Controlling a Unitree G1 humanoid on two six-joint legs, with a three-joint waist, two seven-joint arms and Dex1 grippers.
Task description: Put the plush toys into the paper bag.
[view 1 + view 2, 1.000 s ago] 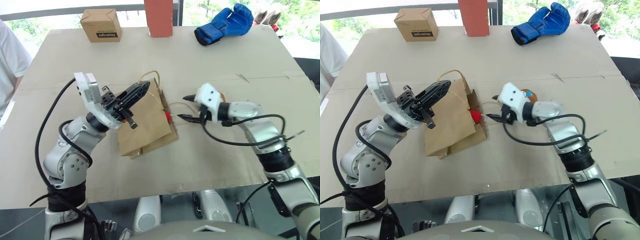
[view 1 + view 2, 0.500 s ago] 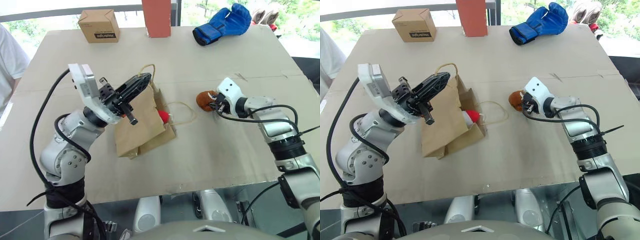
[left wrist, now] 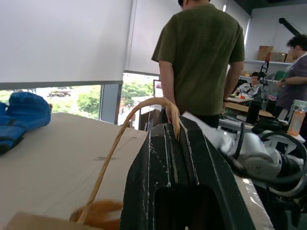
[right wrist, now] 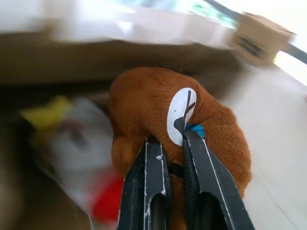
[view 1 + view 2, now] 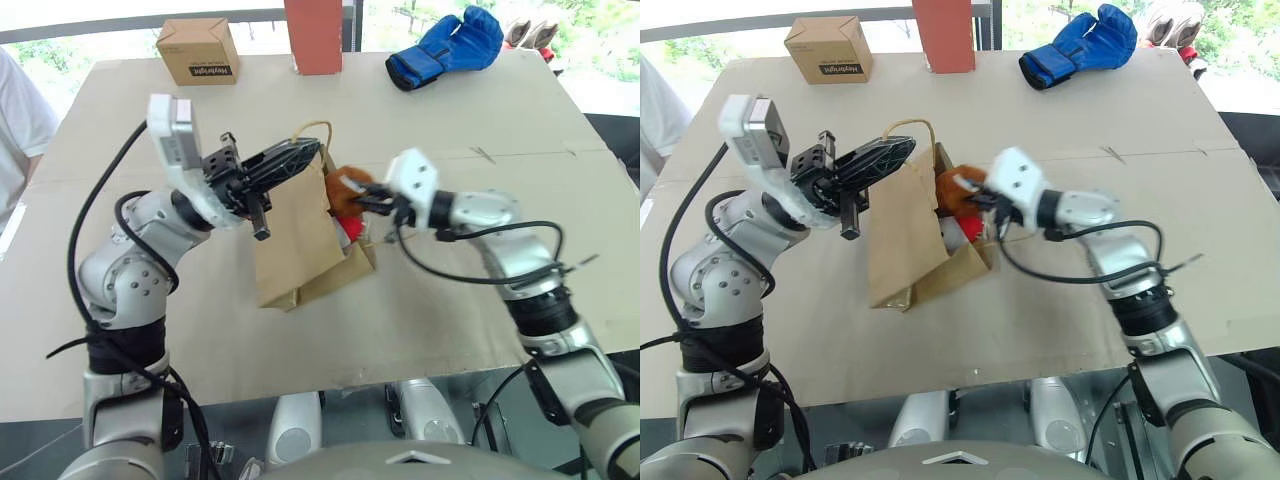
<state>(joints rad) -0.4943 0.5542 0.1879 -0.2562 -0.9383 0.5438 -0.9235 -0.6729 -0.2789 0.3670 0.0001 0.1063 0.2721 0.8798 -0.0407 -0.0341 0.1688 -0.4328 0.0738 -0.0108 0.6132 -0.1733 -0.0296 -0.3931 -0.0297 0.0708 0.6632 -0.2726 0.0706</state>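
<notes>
The paper bag [image 5: 300, 235] lies on the table [image 5: 450, 330] with its long axis running from its folded bottom, near the robot, up to its mouth, which opens away from the robot and toward its right; the upper side is lifted, held up by one loop handle [image 5: 305, 135]; the left gripper [image 5: 290, 160] is closed tight on that handle, its fingers pointing to the robot's right and a little upward; the right gripper [image 5: 368, 203] is clamped on the brown plush toy [image 5: 345, 188], fingers pointing left, holding it right at the bag's mouth, white face patch and blue mark toward the wrist camera; the white plush toy [image 4: 72, 129] lies inside the mouth below it, red tip [image 5: 962, 232] toward the opening and yellow end deeper in.

Half a second ago the brown toy sat on the table well to the right of the bag with the right gripper at it; now it is carried across to the opening; the left gripper is a little higher, and the bag's upper side stands taller.

Count: two plush toys, one paper bag with two loop handles, one small cardboard box [image 5: 198, 50], one blue glove [image 5: 445, 45], one red-brown upright block [image 5: 317, 35], at the table's far edge.
</notes>
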